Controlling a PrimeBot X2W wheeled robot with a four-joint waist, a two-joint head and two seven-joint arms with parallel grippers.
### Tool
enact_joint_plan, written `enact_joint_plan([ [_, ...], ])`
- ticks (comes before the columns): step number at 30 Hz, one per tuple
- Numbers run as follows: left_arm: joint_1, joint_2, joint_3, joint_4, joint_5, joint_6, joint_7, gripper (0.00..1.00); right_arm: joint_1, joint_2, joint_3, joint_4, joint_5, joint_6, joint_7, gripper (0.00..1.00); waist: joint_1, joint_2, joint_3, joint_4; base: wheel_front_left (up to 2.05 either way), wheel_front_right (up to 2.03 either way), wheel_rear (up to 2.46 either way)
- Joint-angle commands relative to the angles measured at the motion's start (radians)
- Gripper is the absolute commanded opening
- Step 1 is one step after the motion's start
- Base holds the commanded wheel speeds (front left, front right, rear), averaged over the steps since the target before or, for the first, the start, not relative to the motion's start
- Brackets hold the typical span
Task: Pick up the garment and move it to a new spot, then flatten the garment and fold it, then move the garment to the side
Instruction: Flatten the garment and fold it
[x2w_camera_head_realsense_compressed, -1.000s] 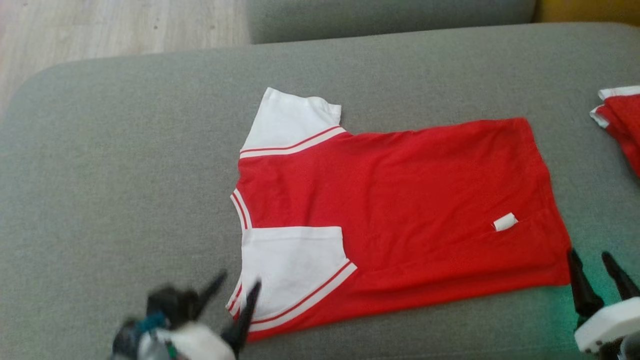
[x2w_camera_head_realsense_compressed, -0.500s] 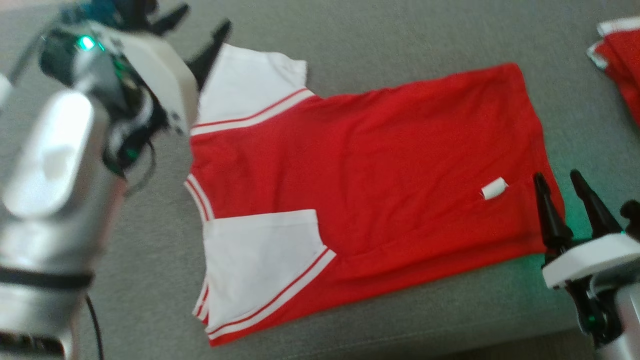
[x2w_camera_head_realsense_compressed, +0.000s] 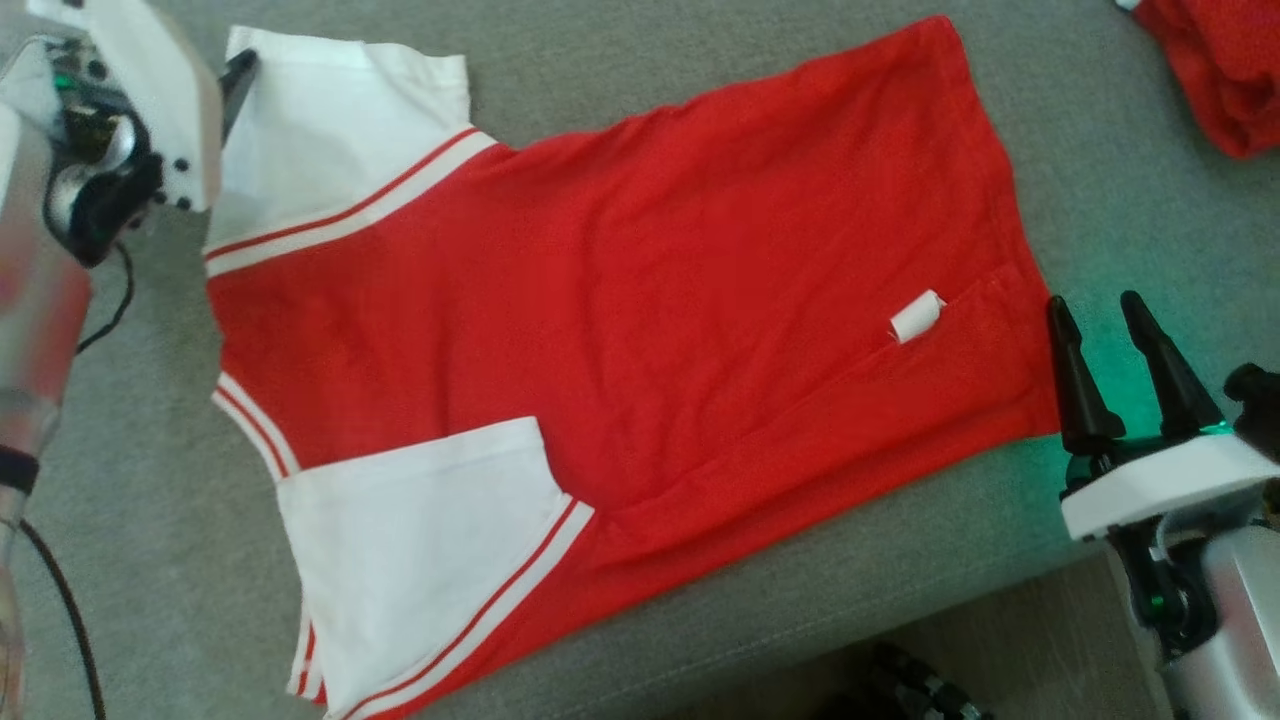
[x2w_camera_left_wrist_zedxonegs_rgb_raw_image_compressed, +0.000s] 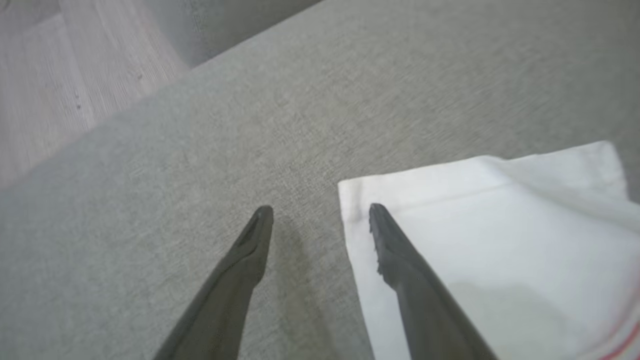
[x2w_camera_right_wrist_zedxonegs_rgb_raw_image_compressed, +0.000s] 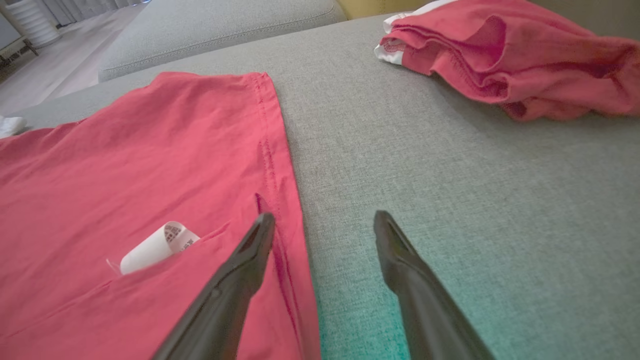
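Left: your left hand (x2w_camera_left_wrist_zedxonegs_rgb_raw_image_compressed: 320, 215), open, has gone from the near sleeve to the far white sleeve's corner, straddling its edge | Middle: shirt (x2w_camera_head_realsense_compressed: 650, 300) lies flat on the sofa (x2w_camera_head_realsense_compressed: 1100, 150), unmoved; the camera has dipped | Right: your right hand (x2w_camera_head_realsense_compressed: 1092, 305) stays open, astride the hem's near corner.
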Motion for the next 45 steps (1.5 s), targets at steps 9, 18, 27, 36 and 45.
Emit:
enact_joint_plan([
  [9, -0.084, 0.048, -0.063, 0.054, -0.052, 0.001, -0.035, 1.00, -0.023, -0.018, 0.024, 0.003, 0.018, 0.007, -0.024, 1.00, 0.0000, 0.0000, 0.016, -0.025, 0.00, 0.00, 0.00],
  [18, -0.097, 0.073, -0.182, 0.022, -0.103, 0.001, -0.067, 0.00, -0.047, -0.031, 0.032, -0.005, 0.014, 0.007, -0.016, 1.00, 0.0000, 0.0000, 0.001, -0.023, 0.00, 0.00, 0.00],
  [27, -0.115, 0.087, -0.291, -0.072, -0.143, 0.001, -0.218, 0.00, -0.316, -0.055, 0.083, 0.044, 0.016, 0.007, 0.162, 1.00, 0.0000, 0.0000, -0.045, 0.030, 0.00, 0.00, 0.00],
  [36, -0.145, 0.111, -0.366, -0.226, -0.162, 0.001, -0.261, 0.00, -0.623, -0.026, 0.104, 0.432, -0.104, 0.007, 0.345, 1.00, 0.0000, 0.0000, -0.045, 0.128, 0.00, 0.00, 0.00],
  [45, -0.143, 0.149, -0.381, -0.325, -0.168, 0.007, -0.252, 0.00, -0.767, -0.002, 0.140, 0.675, -0.172, 0.007, 0.345, 1.00, 0.0000, 0.0000, -0.043, 0.170, 0.00, 0.00, 0.00],
])
